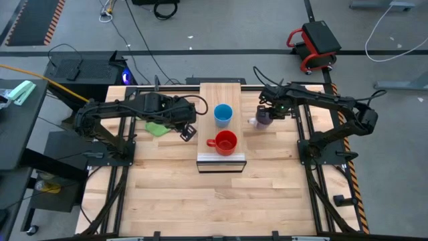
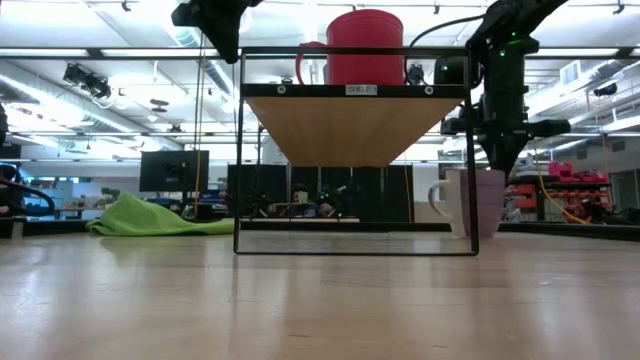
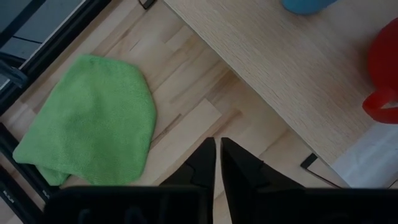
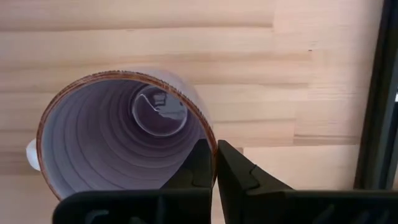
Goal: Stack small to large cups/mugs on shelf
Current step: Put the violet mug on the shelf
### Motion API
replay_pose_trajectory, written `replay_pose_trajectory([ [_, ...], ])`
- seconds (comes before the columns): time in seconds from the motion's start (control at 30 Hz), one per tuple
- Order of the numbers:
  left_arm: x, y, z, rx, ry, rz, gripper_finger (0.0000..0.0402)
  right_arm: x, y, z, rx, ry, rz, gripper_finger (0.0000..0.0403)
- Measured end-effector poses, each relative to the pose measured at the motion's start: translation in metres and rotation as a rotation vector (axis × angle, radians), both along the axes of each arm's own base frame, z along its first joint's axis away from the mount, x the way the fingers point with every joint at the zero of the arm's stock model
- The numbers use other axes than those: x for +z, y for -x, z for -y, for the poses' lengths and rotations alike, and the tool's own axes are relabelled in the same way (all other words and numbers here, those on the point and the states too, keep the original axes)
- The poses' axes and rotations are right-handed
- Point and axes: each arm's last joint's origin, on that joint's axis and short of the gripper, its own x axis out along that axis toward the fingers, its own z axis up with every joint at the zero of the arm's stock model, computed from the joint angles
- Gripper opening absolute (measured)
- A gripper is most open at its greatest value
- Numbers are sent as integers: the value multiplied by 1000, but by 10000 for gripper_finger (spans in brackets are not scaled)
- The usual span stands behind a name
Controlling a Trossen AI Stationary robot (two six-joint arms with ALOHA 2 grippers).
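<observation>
Three vessels: the blue cup (image 1: 223, 114) and the red mug (image 1: 225, 142) stand on the shelf (image 1: 221, 162), and the purple mug (image 4: 121, 139) sits on the tabletop (image 1: 221, 201) just off the shelf's edge. The right gripper (image 4: 216, 163) pinches that mug's rim, one finger inside, one outside, with bare table beyond. The left gripper (image 3: 218, 163), fingers pressed together and empty, hovers beside the shelf's other edge, one green cloth (image 3: 92, 118) to the left of it.

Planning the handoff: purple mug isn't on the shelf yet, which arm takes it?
Right. Its gripper is shut on the purple mug's rim, beside the shelf. The left gripper sits shut and empty across the shelf, near the cloth.
</observation>
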Motion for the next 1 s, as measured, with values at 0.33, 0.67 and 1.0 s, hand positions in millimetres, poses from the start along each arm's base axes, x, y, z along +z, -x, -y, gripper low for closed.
replay_pose_trajectory([
  [0.33,0,0,1,-10,-2,-1,19,0,1,0,31,6,-18,8],
  [0.67,0,0,1,-8,-20,-2,24,12,-2,2,45,22,-1,8],
  [1.0,0,0,1,-4,-19,-1,15,12,-2,1,63,20,-10,8],
])
